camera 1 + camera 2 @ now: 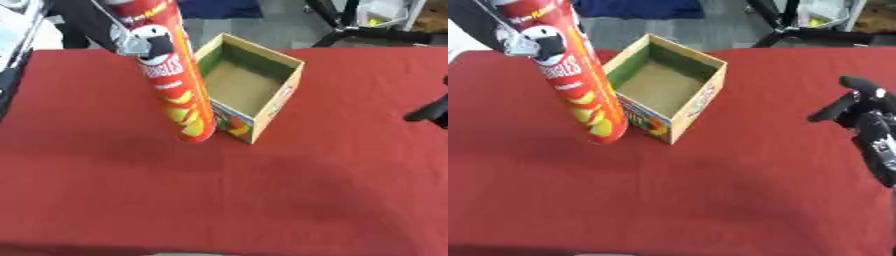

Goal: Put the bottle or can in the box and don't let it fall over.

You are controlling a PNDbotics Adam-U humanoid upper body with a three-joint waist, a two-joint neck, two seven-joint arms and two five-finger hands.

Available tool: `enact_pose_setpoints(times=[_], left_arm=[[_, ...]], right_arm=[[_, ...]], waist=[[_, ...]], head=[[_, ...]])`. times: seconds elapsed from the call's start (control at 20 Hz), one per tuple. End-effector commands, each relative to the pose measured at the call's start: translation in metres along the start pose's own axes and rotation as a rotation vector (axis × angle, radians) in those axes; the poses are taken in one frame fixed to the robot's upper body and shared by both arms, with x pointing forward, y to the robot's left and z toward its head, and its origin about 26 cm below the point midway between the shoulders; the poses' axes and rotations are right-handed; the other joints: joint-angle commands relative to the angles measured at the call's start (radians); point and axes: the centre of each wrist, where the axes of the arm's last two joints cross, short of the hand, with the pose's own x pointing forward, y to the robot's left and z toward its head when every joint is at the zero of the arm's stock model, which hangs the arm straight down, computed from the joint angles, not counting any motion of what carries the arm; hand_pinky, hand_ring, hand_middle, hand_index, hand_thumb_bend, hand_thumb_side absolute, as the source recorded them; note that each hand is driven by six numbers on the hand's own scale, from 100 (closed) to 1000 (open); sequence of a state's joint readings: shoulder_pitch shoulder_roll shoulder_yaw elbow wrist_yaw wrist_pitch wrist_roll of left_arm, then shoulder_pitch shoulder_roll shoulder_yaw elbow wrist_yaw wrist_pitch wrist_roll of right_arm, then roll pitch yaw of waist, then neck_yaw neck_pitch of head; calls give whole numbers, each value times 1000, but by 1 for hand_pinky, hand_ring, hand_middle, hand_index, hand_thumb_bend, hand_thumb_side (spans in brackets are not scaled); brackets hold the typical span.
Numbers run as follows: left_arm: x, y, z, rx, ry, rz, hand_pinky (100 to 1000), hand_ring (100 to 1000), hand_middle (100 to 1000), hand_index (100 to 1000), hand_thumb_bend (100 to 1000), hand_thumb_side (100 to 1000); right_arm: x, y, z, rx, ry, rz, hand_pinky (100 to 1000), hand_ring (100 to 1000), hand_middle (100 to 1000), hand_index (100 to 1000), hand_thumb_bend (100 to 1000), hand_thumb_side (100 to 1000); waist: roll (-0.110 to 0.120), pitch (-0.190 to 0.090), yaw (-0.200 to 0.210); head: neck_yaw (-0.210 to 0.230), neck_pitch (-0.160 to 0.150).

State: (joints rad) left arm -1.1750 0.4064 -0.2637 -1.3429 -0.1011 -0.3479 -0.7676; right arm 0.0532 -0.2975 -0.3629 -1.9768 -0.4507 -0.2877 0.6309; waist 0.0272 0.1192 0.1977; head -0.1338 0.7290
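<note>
Tall crisp can held beside the open box, near the far left of the red surface.

The can is a long, stiff cardboard tube with a glossy printed skin, tilted a little. Its bottom end hangs well above the cloth, clear of the near-left wall of the box. The left robot hand grips it high up, fingers seemingly curled round the tube, though little of them shows. Likely light but top-heavy and slick, it would handle best taken round the middle. The box is open-topped cardboard, green and brown inside, printed outside, and looks shallow against the can. The right robot hand hovers by the right edge holding nothing, fingers relaxed.
</note>
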Motion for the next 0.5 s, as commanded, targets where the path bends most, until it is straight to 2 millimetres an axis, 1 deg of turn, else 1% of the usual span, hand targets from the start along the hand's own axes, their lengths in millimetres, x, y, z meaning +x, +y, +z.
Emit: enact_pose_setpoints(times=[0.05,0.1,0.15,0.2,0.25,0.3,0.4,0.5], left_arm=[[6,24,2,-51,-63,-87,100,374,387,203,121,100],[6,27,0,-35,-60,-81,100,374,386,202,115,100],[5,30,-2,-20,-56,-78,100,374,387,202,144,100],[6,32,-4,-4,-51,-79,100,374,387,202,149,100],[6,34,-6,13,-47,-81,100,372,386,202,136,100],[5,36,-8,30,-43,-81,100,371,386,202,142,100],[4,41,-10,63,-29,-88,100,372,387,202,177,100],[2,43,-12,92,-12,-97,100,370,386,201,172,100]], right_arm=[[10,-5,-7,27,-21,34,690,629,547,884,100,523],[10,-5,-8,29,-23,34,690,629,547,884,100,523],[10,-6,-9,31,-26,34,690,629,547,884,100,523],[10,-6,-10,33,-28,34,690,629,546,884,100,523],[10,-6,-12,34,-31,33,690,629,546,884,100,524],[10,-6,-13,36,-34,32,690,629,546,884,100,524],[11,-6,-16,39,-39,31,689,629,546,884,100,524],[11,-6,-18,42,-45,31,689,629,546,885,100,524]], waist=[[-2,-5,-4],[-1,-2,-7],[-1,1,-10],[0,4,-14],[0,8,-17],[1,12,-21],[2,20,-29],[4,28,-36]], head=[[3,-6],[5,-9],[8,-12],[11,-17],[14,-22],[18,-28],[26,-39],[33,-47]])
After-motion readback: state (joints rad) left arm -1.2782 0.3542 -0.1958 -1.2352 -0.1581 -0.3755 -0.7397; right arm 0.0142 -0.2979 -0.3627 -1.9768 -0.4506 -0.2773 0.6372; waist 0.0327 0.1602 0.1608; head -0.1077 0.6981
